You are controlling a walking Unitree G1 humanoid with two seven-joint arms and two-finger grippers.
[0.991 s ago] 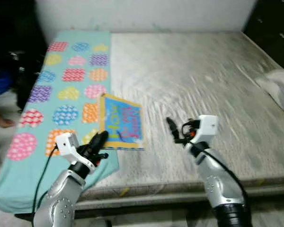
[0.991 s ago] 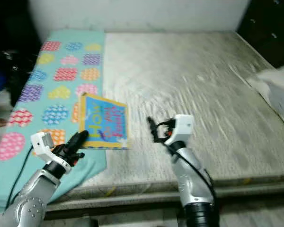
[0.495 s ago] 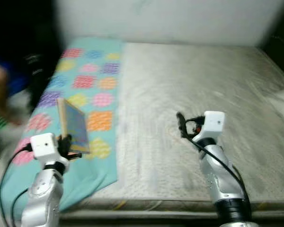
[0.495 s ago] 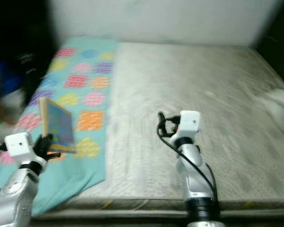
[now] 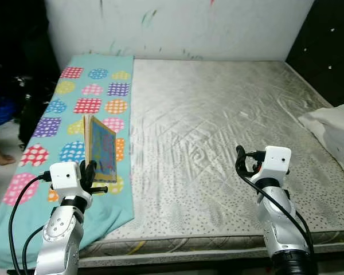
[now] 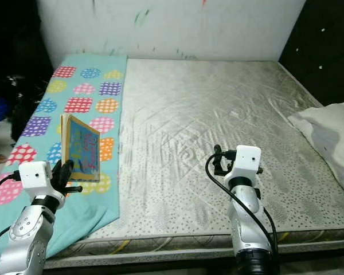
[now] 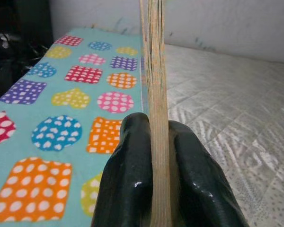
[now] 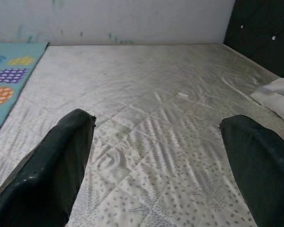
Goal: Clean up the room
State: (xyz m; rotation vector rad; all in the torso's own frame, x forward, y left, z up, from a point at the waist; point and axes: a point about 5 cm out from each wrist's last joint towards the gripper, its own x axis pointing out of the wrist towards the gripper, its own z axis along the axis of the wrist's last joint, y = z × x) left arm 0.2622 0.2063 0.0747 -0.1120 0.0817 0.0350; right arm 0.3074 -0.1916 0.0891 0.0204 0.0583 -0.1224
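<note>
Held upright in the air, the book (image 5: 101, 148) is pinched between the two black fingers (image 7: 128, 184) of the left hand (image 5: 90, 173), at lower left of the left eye view. Its blue cover faces the middle of the frame, and its pages rise above the hand, over the teal blanket (image 5: 74, 103) with coloured spots that covers the left strip of the bed. Bare grey quilted mattress (image 5: 218, 114) fills the centre. At lower right, the right hand (image 5: 241, 161) is held above the mattress with fingers (image 8: 61, 156) spread wide, gripping nothing. A white pillow (image 5: 335, 129) lies at the right edge.
</note>
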